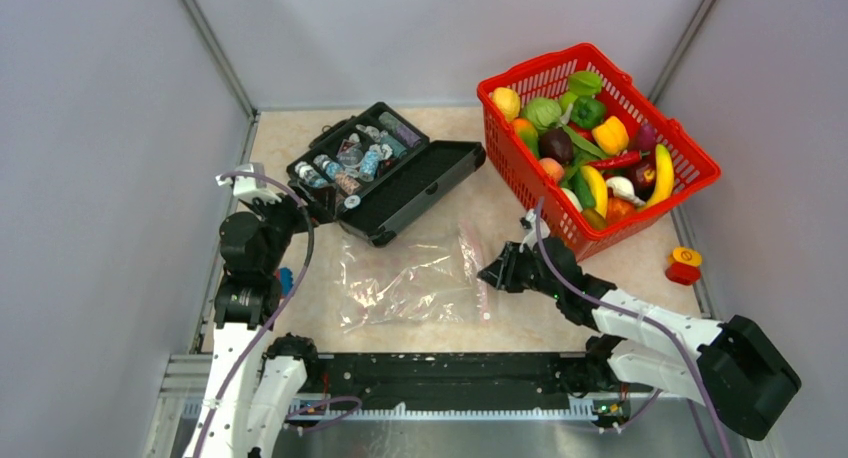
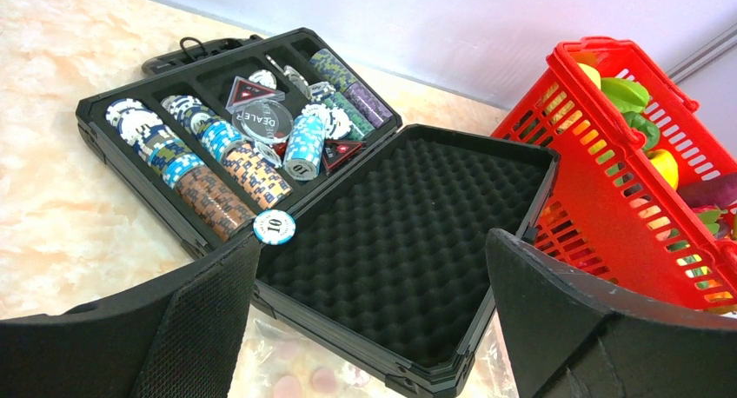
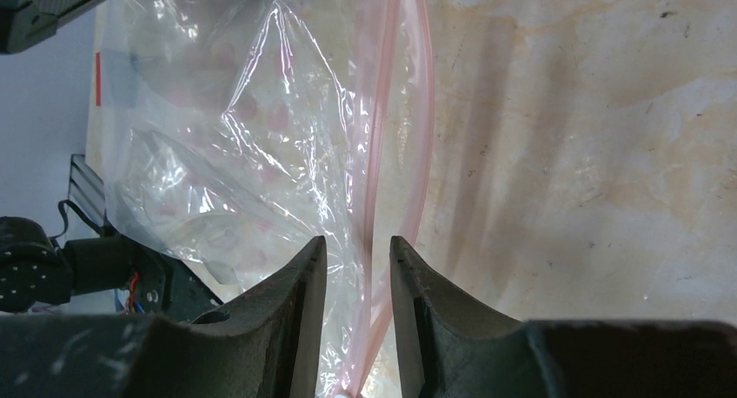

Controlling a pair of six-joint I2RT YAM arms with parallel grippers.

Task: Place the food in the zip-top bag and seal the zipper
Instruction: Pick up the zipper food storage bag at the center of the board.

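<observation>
Pink zipper [image 3: 375,155] runs straight between the two fingers of the right gripper [image 3: 358,242]. The fingers stand narrowly apart, with a slit of room on each side, and do not visibly press the strip. On one side of them lies bare marbled table [image 3: 565,155], open for moving. On the other spreads the clear bag [image 3: 226,155], flat, crinkled and glinting.

From above, the bag lies on the table between the two arms, its zipper edge on the side facing the right gripper. The red basket [image 1: 535,65] heaped with toy food [image 1: 590,143] sits just beyond and to the right of that gripper, its near corner close to the wrist. The right arm reaches low from its base, forearm angled inward, fingers pointing at the bag's mouth edge.

The left gripper [image 2: 374,246] hangs with its fingers spread wide, holding nothing. The open black case [image 2: 391,207] lies just ahead of it, foam lid nearest, and a corner of the bag shows below.
</observation>
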